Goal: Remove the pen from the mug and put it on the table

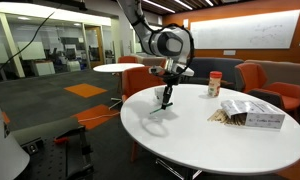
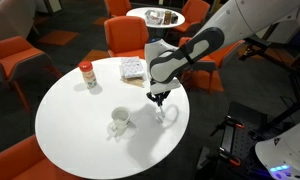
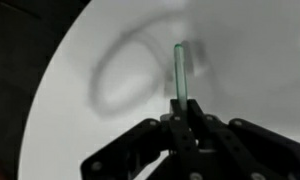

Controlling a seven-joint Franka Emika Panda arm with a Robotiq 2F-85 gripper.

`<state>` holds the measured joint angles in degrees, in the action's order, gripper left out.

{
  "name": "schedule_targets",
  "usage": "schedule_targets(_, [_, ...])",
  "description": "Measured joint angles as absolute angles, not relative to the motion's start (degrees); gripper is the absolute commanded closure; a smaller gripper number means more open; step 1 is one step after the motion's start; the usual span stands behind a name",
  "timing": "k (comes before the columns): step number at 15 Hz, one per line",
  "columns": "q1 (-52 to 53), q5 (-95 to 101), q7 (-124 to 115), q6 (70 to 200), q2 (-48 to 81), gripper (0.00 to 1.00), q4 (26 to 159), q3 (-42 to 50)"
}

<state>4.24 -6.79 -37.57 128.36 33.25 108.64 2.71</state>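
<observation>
My gripper (image 3: 181,118) is shut on the thin green pen (image 3: 180,72), which sticks out past the fingertips over the white table (image 3: 80,90). In both exterior views the gripper (image 2: 159,98) (image 1: 168,96) hangs low over the large round table (image 2: 80,130) (image 1: 220,135) near its edge. The pen tip (image 2: 162,107) points down close to the tabletop. The small white mug (image 2: 119,120) stands upright on the table, apart from the gripper, with no pen in it. The mug does not show in the wrist view.
A red-lidded jar (image 2: 87,75) (image 1: 214,83) and a box with pale wooden sticks (image 2: 134,68) (image 1: 252,113) stand on the table. Orange chairs (image 2: 130,35) ring it. A smaller round white table (image 1: 118,68) stands behind.
</observation>
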Motion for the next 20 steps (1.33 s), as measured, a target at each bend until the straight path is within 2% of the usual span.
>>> schedule_targets(2, [4.31, -7.23, -37.27, 129.34, 33.93, 0.97, 108.68, 2.72])
schedule_targets(3, [4.29, -7.27, -37.27, 129.64, 34.15, 0.76, 108.67, 2.78])
schedule_targets(4, [4.25, -7.35, -37.27, 129.7, 34.33, 0.62, 108.66, 2.83])
schedule_targets(12, [4.24, -7.53, -33.73, 129.66, 32.8, 0.03, 108.78, 2.89])
schedule_targets(13, [4.26, -7.45, -32.62, 129.54, 31.45, 0.0, 109.08, 2.89])
schedule_targets(20, [4.18, -7.35, -25.8, 123.37, 17.95, 0.0, 114.53, 2.85])
